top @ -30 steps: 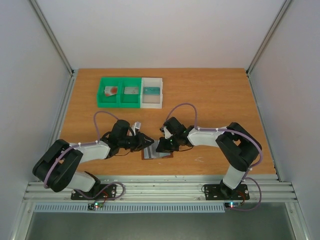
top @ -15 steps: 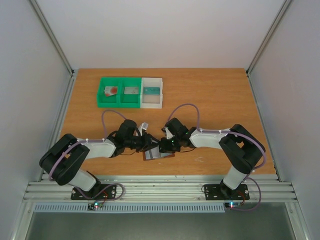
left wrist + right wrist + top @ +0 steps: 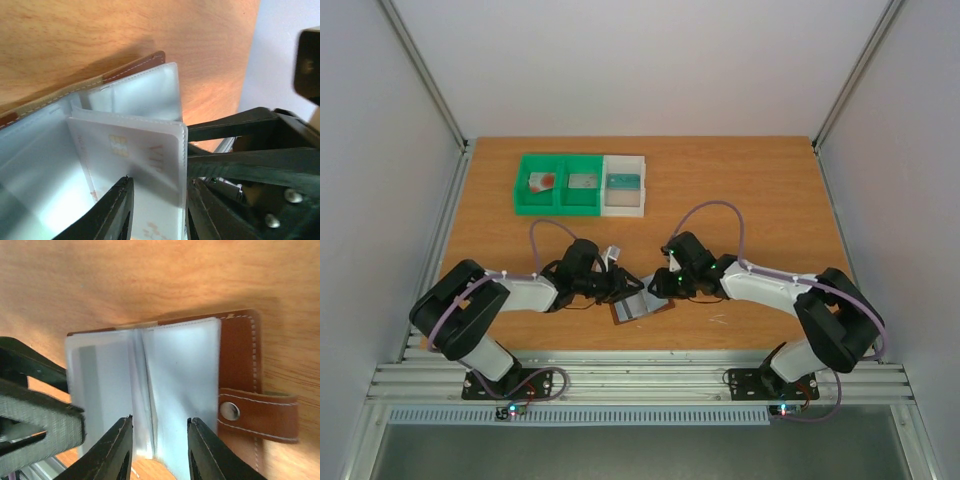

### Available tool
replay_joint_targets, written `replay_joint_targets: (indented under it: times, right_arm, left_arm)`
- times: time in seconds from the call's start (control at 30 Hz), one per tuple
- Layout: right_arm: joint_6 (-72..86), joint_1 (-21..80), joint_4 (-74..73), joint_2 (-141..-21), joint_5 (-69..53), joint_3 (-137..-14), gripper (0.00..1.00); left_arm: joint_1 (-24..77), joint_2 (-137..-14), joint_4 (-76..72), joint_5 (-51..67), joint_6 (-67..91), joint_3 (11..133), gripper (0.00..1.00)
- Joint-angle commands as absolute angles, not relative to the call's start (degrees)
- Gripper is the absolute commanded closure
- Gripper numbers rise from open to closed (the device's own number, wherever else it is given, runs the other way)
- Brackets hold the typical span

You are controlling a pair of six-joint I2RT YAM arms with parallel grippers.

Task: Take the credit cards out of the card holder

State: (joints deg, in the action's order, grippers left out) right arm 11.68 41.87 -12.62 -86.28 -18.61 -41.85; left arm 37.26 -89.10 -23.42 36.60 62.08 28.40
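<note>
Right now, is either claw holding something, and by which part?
Nothing is clearly held. Both claws stand open: the left claw over the card sleeve, the right claw over the open wallet.

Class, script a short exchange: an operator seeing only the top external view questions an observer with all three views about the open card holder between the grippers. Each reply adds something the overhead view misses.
Operator: Is a card showing in the card holder?
Observer: Yes, the left wrist view shows a whitish card marked VIP inside a clear sleeve.
Operator: Is the left gripper clamped on it?
Observer: No, its jaws stand apart, the sleeve's lower edge between them.
Operator: Where is the snap?
Observer: The right wrist view shows the stud on a brown strap, clear of the right gripper.
</note>
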Motion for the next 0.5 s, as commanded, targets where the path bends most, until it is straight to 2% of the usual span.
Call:
replay_joint_targets:
  times: [0.0,0.13,0.47]
  right_arm:
    - [9.61,41.07,-16.4,-82.1,-13.7,-41.68,0.67]
    - [7.49,38.78,-19.68,-79.62,-10.76,-42.04,0.62]
    - [6.21,34.54,-20.57,-76.74,-14.96,-41.34,0.58]
  left_arm:
    - [37.61,-91.11,-27.08,35.93,61.13,29.44,0.7]
    - [37.56,-91.39,-27.21,36.6,61.35,29.95,0.68]
    - [37.59,-89.68,-24.17,36.21,59.42,30.96,0.6]
